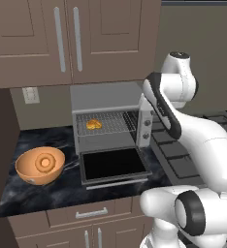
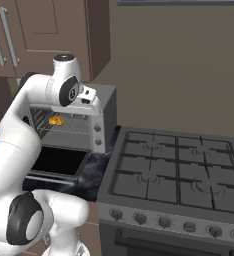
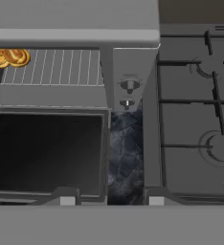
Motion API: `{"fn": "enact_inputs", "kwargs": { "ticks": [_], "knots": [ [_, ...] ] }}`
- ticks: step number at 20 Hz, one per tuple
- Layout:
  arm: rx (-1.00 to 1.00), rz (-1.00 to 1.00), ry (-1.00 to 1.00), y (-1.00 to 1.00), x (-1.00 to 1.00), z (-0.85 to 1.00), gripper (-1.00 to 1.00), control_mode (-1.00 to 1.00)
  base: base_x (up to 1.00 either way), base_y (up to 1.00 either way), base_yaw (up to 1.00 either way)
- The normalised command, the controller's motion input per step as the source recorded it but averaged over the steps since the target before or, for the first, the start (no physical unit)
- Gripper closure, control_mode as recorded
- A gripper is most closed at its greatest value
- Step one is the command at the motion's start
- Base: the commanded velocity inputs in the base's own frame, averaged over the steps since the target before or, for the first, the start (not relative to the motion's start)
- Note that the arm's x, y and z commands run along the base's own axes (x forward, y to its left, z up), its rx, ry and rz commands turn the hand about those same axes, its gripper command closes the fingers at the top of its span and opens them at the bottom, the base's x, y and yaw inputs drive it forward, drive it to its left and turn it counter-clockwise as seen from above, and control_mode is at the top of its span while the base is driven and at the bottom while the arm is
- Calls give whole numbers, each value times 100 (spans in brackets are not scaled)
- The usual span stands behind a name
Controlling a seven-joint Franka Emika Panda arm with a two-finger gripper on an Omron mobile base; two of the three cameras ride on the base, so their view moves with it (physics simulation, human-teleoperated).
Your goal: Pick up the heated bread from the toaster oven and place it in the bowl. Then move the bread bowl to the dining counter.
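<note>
The heated bread (image 1: 93, 124) is sitting on the rack inside the open toaster oven (image 1: 110, 104), the bowl (image 1: 40, 165) is resting at its 9 o'clock on the desk (image 1: 18, 193), and I cannot tell how the end effector (image 2: 91, 96) is standing.

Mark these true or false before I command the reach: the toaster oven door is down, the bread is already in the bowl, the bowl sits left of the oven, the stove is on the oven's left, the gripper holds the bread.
1. The toaster oven door is dropped open. True.
2. The bread is in the bowl. False: it lies on the oven's wire rack.
3. In the left base view the bowl sits on the counter left of the oven. True.
4. The stove stands left of the oven. False: it is on the right.
5. The gripper holds the bread. False: nothing sits between its fingertips.
</note>
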Motion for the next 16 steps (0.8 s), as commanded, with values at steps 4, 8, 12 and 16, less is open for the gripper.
{"fn": "enact_inputs", "kwargs": {
  "ticks": [4, 8, 12, 16],
  "knots": [
    [-1, 4, 2, 11, 2, 0, -100, -100, 0, 0, 0],
    [-12, 13, -10, 58, -14, 0, -100, -100, 0, 0, 0],
    [-3, 18, -12, 55, -67, 0, -100, -100, 0, 0, 0],
    [-1, 17, -13, 64, -66, -2, -100, -100, 0, 0, 0]
  ]
}}
